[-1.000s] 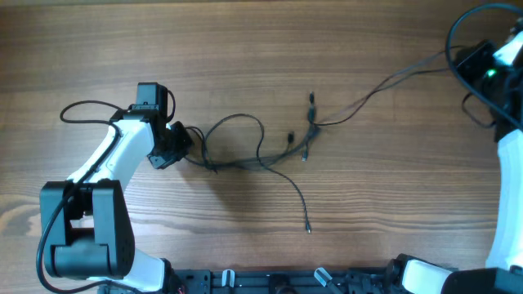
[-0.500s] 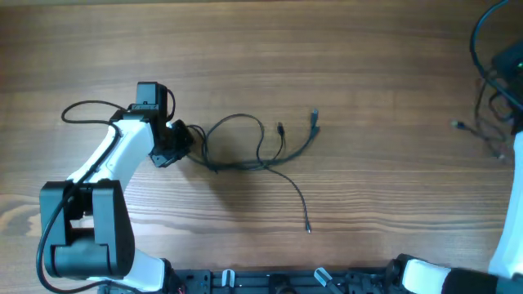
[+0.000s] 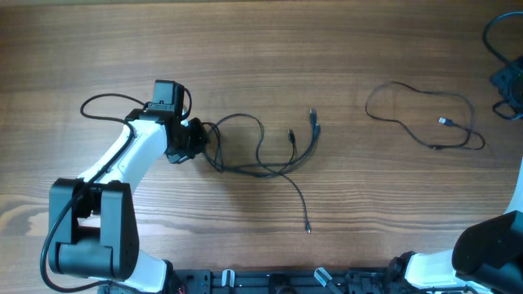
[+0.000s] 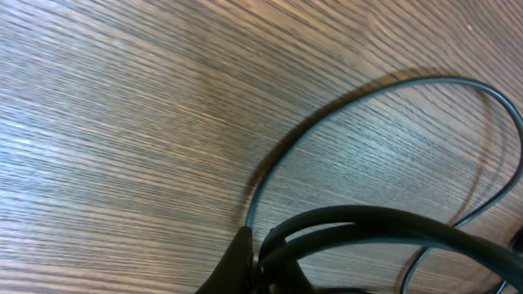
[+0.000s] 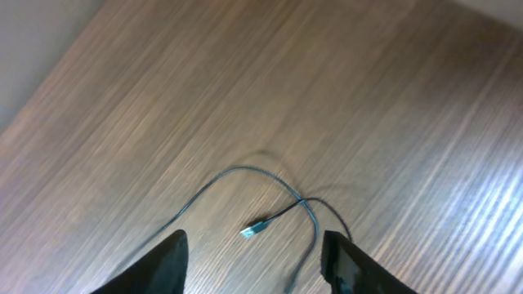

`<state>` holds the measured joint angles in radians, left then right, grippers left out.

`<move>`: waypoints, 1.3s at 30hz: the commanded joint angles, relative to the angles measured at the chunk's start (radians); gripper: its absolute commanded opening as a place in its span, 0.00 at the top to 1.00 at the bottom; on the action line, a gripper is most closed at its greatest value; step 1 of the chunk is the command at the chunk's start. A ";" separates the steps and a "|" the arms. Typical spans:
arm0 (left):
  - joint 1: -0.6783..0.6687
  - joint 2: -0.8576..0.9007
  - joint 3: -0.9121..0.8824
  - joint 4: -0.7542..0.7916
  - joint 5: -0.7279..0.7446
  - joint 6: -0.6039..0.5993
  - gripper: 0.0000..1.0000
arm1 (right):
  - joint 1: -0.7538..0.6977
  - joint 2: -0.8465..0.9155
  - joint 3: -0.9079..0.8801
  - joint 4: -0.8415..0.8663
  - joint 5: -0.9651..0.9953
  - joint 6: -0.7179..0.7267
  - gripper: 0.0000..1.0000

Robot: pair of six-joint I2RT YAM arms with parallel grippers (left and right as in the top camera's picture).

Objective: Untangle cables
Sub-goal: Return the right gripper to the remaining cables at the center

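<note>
Beneath the left pincer (image 3: 194, 139), the cables (image 3: 265, 170) disappear from view.

Table (image 3: 270, 49): brown wood-grain top, filling the overhead view.
Rail (image 3: 245, 282): black strip with small clips along the near edge.
Background (image 5: 29, 37): pale, past the table's edge.

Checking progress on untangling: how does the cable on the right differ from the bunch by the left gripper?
The right cable is one cord in an open loop, lying free; the left bunch is several cords crossing, one end at the left gripper. Both are thin and black.
</note>
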<state>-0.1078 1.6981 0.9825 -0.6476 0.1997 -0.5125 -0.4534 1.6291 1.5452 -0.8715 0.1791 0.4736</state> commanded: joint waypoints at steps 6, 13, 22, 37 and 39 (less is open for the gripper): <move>-0.024 0.006 -0.003 0.010 0.019 0.007 0.96 | 0.002 0.017 0.001 -0.023 -0.294 0.008 0.32; -0.086 0.006 -0.003 0.209 0.542 0.265 0.95 | 0.122 0.017 -0.002 -0.058 -0.492 -0.019 0.22; -0.086 0.006 -0.003 0.124 0.246 0.197 0.53 | 0.453 0.017 -0.003 -0.205 -0.492 -0.231 0.06; -0.086 0.006 -0.003 0.043 0.191 0.191 0.54 | 0.935 0.017 -0.594 0.380 -0.492 -0.016 0.12; -0.086 0.006 -0.003 0.044 0.191 0.191 0.54 | 0.961 0.017 -0.650 0.475 -0.492 0.043 0.17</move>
<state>-0.1955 1.6989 0.9779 -0.6052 0.4076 -0.3199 0.4828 1.6398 0.9474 -0.4644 -0.3115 0.4118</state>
